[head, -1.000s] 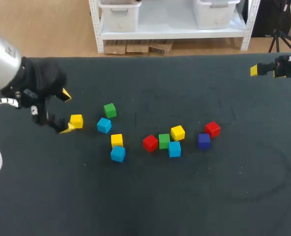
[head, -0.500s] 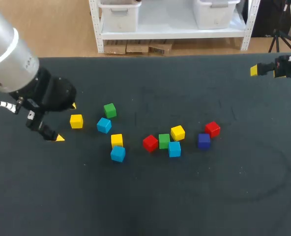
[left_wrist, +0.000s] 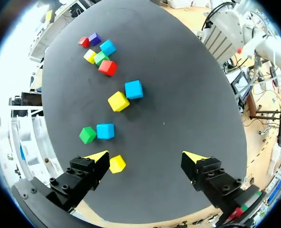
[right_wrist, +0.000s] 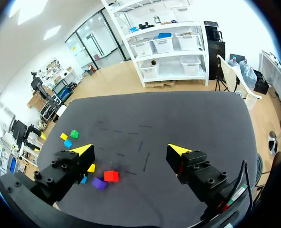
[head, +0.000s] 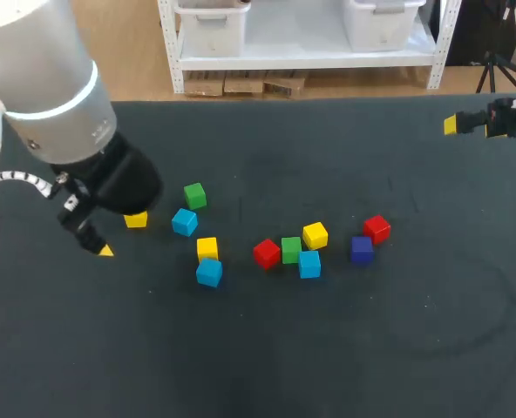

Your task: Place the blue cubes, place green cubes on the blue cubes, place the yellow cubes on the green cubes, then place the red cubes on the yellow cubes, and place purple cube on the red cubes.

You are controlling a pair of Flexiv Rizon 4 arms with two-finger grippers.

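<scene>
Head view: my left arm (head: pixel 57 87) comes in over the left part of the table (head: pixel 258 366), its black wrist covering part of the outermost yellow cube (head: pixel 137 221). Beside that lie a green cube (head: pixel 195 195) and a blue cube (head: pixel 185 222). Nearer me, a second yellow cube (head: pixel 207 249) touches a second blue cube (head: pixel 209 273). The middle cluster (head: pixel 291 250) of red, green, yellow and blue sits mid-table, with the purple cube (head: pixel 362 249) and a lone red cube (head: pixel 377 229) just beside it. Every cube rests singly on the dark top. A broad band of tabletop runs from the cubes to the near edge. My right gripper (head: pixel 469 127) hangs by the far right edge, well apart from all the cubes.

Left wrist view: my left gripper (left_wrist: pixel 147 156) is spread wide and holds nothing. The outermost yellow cube shows just inside one finger; I cannot tell whether they touch. The table's edge curves close under the fingers.

Right wrist view: my right gripper's fingers gape, released, over bare tabletop. The purple and lone red cubes lie ahead, beside one finger.
</scene>
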